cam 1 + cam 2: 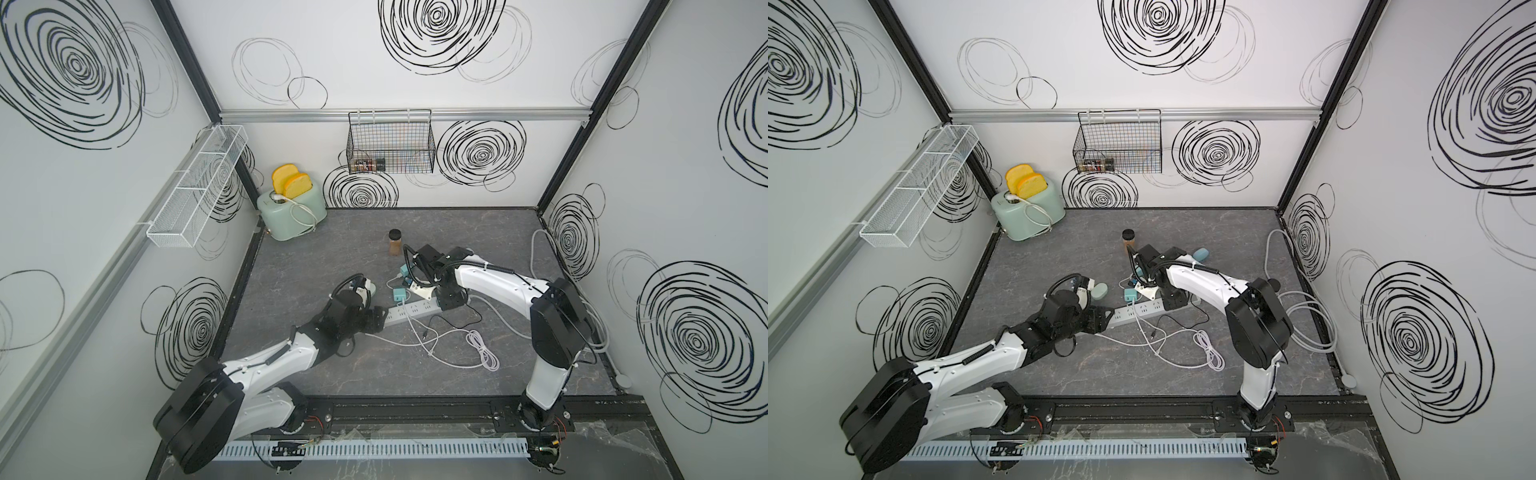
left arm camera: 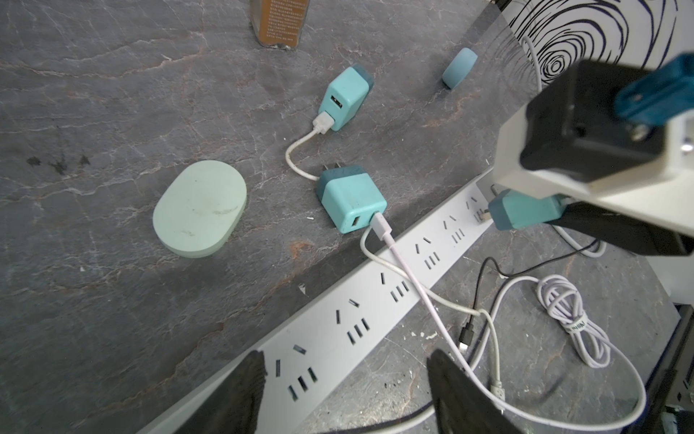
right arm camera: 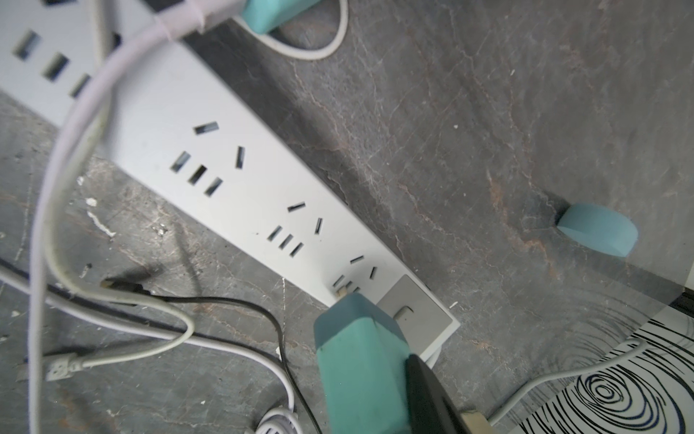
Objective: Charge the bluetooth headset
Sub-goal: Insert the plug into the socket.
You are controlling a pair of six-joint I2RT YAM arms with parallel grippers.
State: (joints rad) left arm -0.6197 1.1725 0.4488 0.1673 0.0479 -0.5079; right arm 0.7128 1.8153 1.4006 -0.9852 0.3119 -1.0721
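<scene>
- Left pincer (image 2: pixel 347 360): jaws wide, astride the near end of the white power strip (image 2: pixel 375 300); nothing gripped.
- Right pincer (image 2: pixel 571 208): closed on a teal charger (image 3: pixel 356 360). Its prongs meet the slots of the strip's end socket and are not fully in.
- Step in hand, by judgement: plugging in the charger.
- Next move: a square, straight push home, with the strip braced against sliding.
- Pale green oval case (image 2: pixel 200 208), probably the headset's: on the surface (image 2: pixel 112 112) beyond the strip, uncabled.
- Blue oval case (image 3: pixel 597 235): farther off, uncabled.
</scene>
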